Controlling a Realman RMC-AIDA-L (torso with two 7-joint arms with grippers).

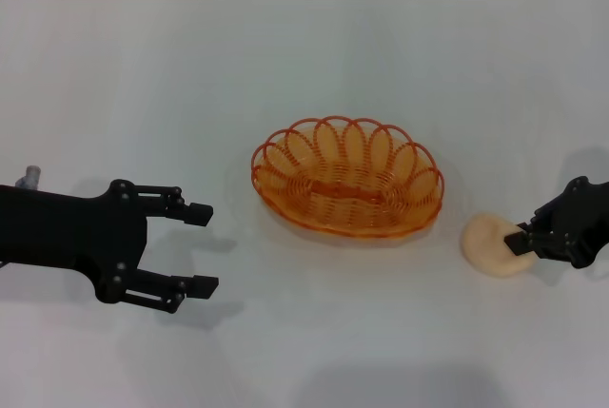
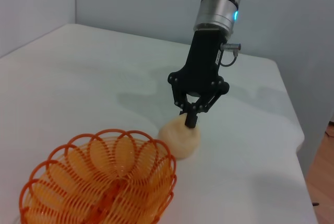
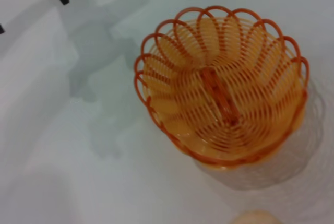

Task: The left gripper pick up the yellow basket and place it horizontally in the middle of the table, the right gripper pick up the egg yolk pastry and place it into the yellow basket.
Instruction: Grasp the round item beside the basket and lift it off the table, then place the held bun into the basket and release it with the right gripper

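Note:
The yellow basket lies lengthwise across the middle of the table, upright and empty; it also shows in the left wrist view and the right wrist view. The egg yolk pastry rests on the table just right of the basket. My right gripper stands at the pastry's right edge, its fingertips together and pinching it, as the left wrist view shows on the pastry. My left gripper is open and empty, left of the basket and apart from it.
The table's far edge meets a tiled wall at the top of the head view. In the left wrist view the table's edge runs close behind the right arm. A sliver of the pastry shows in the right wrist view.

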